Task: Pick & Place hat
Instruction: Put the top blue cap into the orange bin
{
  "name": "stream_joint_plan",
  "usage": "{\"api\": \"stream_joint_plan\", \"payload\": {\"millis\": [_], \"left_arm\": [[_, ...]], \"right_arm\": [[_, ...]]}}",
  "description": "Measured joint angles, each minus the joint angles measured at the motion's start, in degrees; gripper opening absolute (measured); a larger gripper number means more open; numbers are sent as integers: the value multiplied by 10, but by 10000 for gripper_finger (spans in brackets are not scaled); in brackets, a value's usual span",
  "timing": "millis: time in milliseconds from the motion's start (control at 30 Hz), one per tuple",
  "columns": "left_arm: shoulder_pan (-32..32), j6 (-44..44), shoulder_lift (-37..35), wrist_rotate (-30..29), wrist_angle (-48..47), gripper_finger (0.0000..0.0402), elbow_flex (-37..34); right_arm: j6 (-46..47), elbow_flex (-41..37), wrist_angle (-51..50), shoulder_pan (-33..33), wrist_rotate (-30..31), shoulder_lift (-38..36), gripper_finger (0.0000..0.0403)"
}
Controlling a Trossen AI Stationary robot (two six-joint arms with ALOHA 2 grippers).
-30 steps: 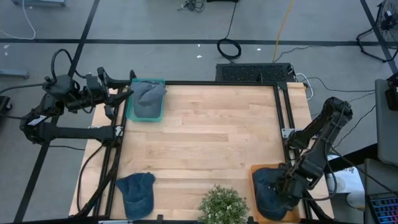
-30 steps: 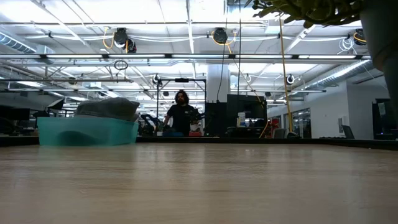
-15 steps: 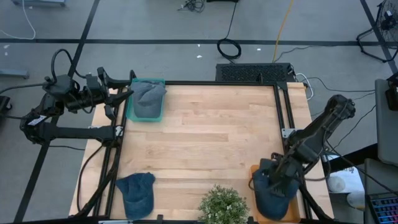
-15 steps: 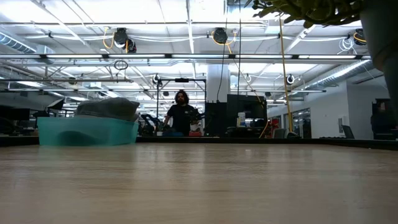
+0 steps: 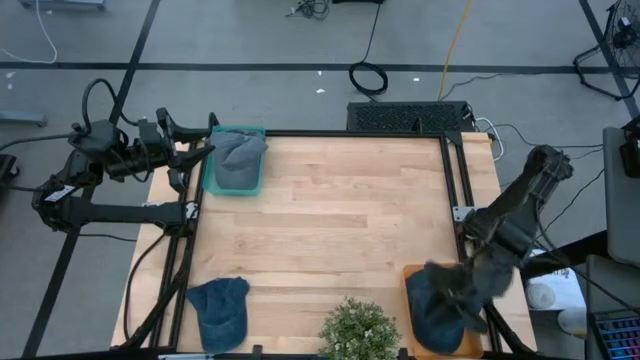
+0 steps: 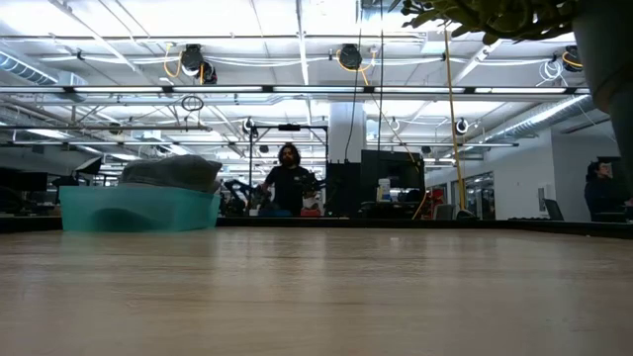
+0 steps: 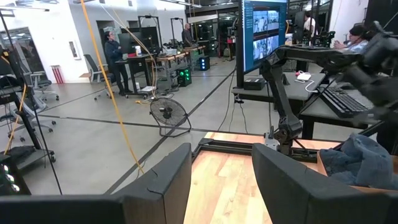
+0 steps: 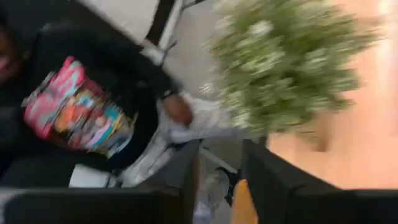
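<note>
Blue hat (image 5: 432, 308) lies crumpled on the orange tray (image 5: 412, 274) at the counter's near right corner; soft, limp, light cloth, best pinched at a raised fold; right pincer (image 5: 468, 296) over it, grip state unclear; left pincer (image 5: 190, 152) parked, parted, empty.

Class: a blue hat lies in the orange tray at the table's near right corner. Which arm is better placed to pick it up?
The right: its gripper hangs above the hat in the orange tray. The left gripper waits off the table's far-left edge.

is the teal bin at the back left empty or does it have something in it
Not empty. The teal bin holds a grey-blue hat; the high view shows it inside, and the low view shows it mounded above the rim.
</note>
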Motion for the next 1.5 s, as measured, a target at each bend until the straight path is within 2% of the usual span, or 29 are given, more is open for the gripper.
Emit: {"api": "stream_joint_plan", "payload": {"millis": [100,167,267,433,533,767,967,1133,1400,1500], "left_arm": [[0,0,0,0,0,177,0],[0,0,0,0,0,177,0],[0,0,0,0,0,177,0],[0,0,0,0,0,177,0],[0,0,0,0,0,177,0],[0,0,0,0,0,177,0],[0,0,0,0,0,177,0],[0,0,0,0,0,177,0],[0,0,0,0,0,177,0],[0,0,0,0,0,177,0]], "right_arm": [[-9,5,27,24,0,35,42],[18,17,20,32,-14,62,12],[76,34,-9,50,-51,105,5],[202,39,-79,75,-146,168,1],[244,39,-136,89,-163,196,0],[242,26,-299,97,-150,225,0],[203,6,-371,92,-65,225,0],[185,-15,-346,92,8,225,0],[189,-101,-221,92,-4,224,0],[196,-113,-205,91,-12,223,0]]}}
